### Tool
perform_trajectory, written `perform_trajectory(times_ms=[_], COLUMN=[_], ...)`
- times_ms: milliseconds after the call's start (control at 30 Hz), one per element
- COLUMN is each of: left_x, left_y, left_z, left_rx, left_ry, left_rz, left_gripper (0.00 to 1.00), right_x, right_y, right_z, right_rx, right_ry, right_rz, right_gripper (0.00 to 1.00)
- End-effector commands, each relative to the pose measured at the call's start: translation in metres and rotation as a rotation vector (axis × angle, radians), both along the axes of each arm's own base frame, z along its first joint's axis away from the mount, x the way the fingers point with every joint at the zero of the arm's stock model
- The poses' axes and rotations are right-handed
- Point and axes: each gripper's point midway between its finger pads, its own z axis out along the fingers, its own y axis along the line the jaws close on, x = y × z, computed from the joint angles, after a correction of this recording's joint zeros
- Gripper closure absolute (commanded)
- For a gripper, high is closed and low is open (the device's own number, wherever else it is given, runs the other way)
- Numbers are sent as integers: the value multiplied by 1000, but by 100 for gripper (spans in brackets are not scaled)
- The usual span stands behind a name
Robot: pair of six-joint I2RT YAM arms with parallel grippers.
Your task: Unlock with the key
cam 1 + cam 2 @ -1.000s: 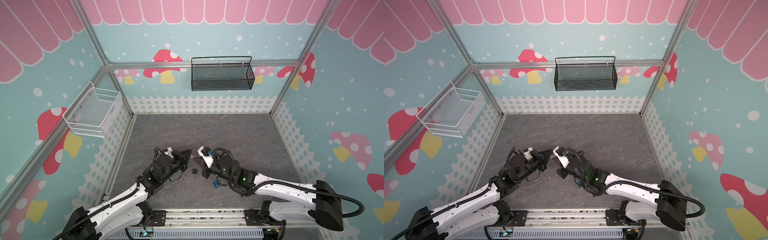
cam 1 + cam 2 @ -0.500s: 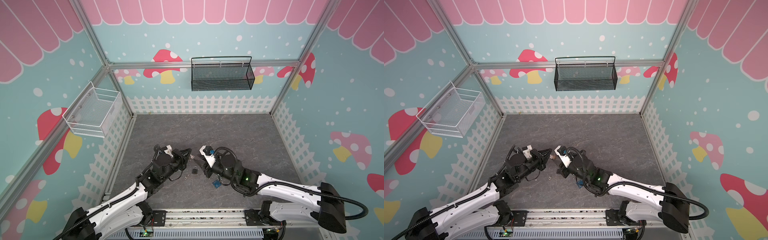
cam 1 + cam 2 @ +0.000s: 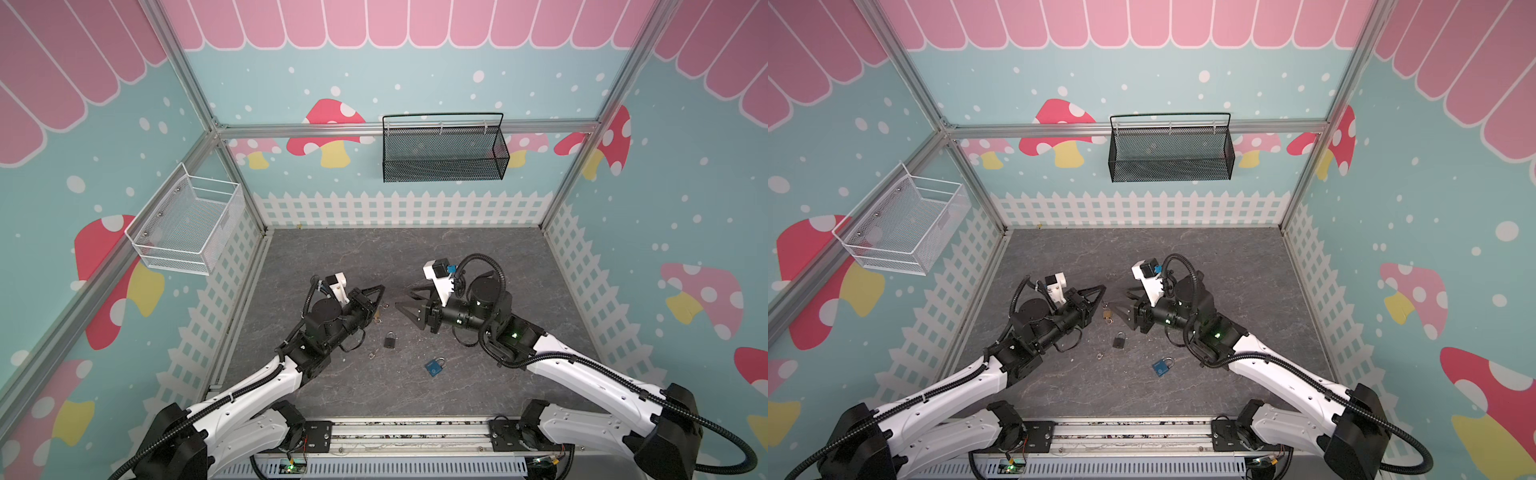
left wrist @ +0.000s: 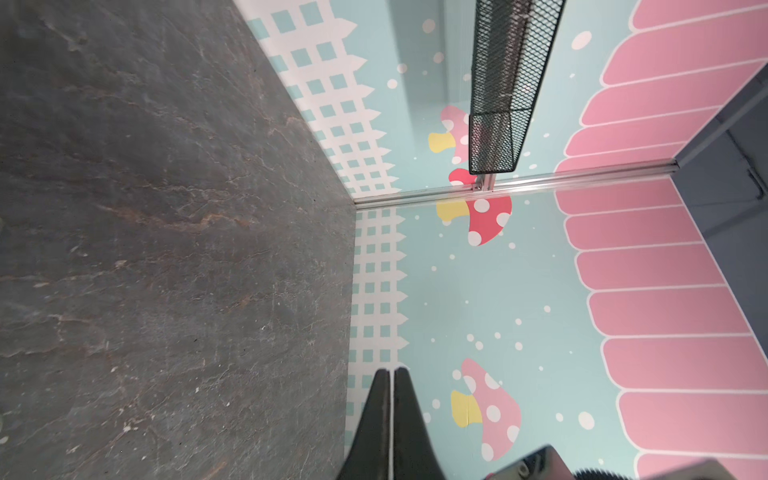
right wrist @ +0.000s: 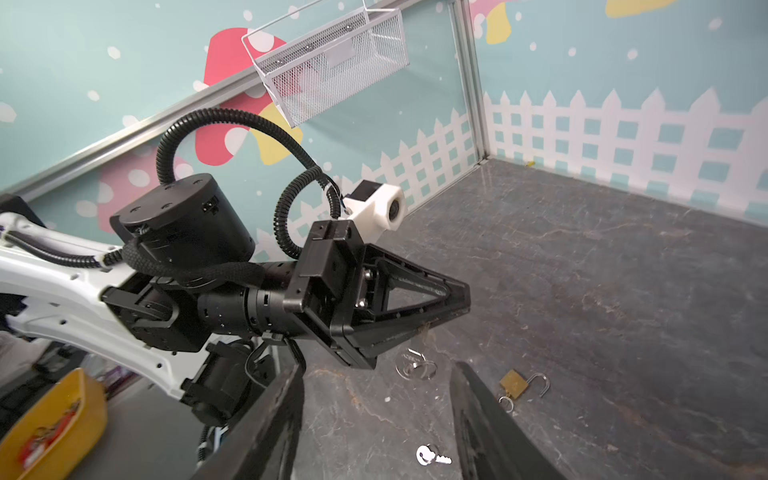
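Silver key (image 5: 432, 456) flat on the grey floor (image 5: 623, 291), seen in the gap of the right gripper (image 5: 378, 366). Blade lies crosswise, finger to finger. Those jaws stand apart, holding nothing. Brass padlock (image 5: 514, 383), shackle swung open, just outside one finger. Left gripper (image 3: 380, 288) pinched shut, nothing visible in it, near the key ring (image 5: 415, 366). Right arm looks nearer the key; pinching its flat sides likely needs a wrist turn.

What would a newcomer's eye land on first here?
The left gripper, shut, and the right gripper, open, face each other, tips apart. Near them on the slate floor lie a brass padlock with its shackle open, a black padlock and a blue padlock.
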Motion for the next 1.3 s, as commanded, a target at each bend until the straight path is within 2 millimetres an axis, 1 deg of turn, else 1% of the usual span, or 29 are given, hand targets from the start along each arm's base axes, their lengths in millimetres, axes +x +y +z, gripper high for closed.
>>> perform_trajectory(times_ms=[0, 67, 200, 300, 367, 433, 500, 567, 700, 800, 967, 1067, 1133, 1267], left_x=[-1, -2, -5, -7, -8, -9, -9, -8, -7, -7, -6, -6, -6, -6], left_y=[-7, -9, -11, -10, -11, -13, -14, -13, -13, -13, -13, -12, -13, -13], left_z=[42, 43, 52, 58, 61, 62, 64, 64, 64, 68, 68, 69, 68, 68], left_rx=[71, 116, 169, 172, 167, 177, 181, 178, 172, 151, 158, 153, 154, 154], left_ry=[-214, -239, -331, -380, -404, -414, -427, -429, -440, -451, -453, -453, -453, -450], left_rz=[-46, -56, -71, -72, -75, -84, -90, -81, -73, -70, -64, -61, -64, -64], left_gripper=[100, 100, 100, 100, 100, 100, 100, 100, 100, 100, 100, 100, 100, 100], right_x=[-19, -16, -3, 7, 9, 9, 8, 8, 5, 6, 6, 8, 8, 9], right_y=[8, 10, 11, 12, 15, 18, 20, 23, 26, 28, 30, 30, 30, 30], right_z=[7, 4, 1, 0, 0, 3, 2, -2, 1, -2, -4, -10, -11, -8], right_rx=[63, 66, 82, 90, 94, 110, 126, 135, 172, 177, 193, 187, 189, 197], right_ry=[153, 190, 225, 237, 248, 249, 268, 295, 310, 334, 349, 362, 362, 357], right_rz=[172, 189, 191, 190, 208, 233, 250, 263, 299, 311, 325, 315, 313, 306], right_gripper=[41, 41, 41, 41, 42, 43, 44, 46, 50, 54, 61, 65, 69, 74])
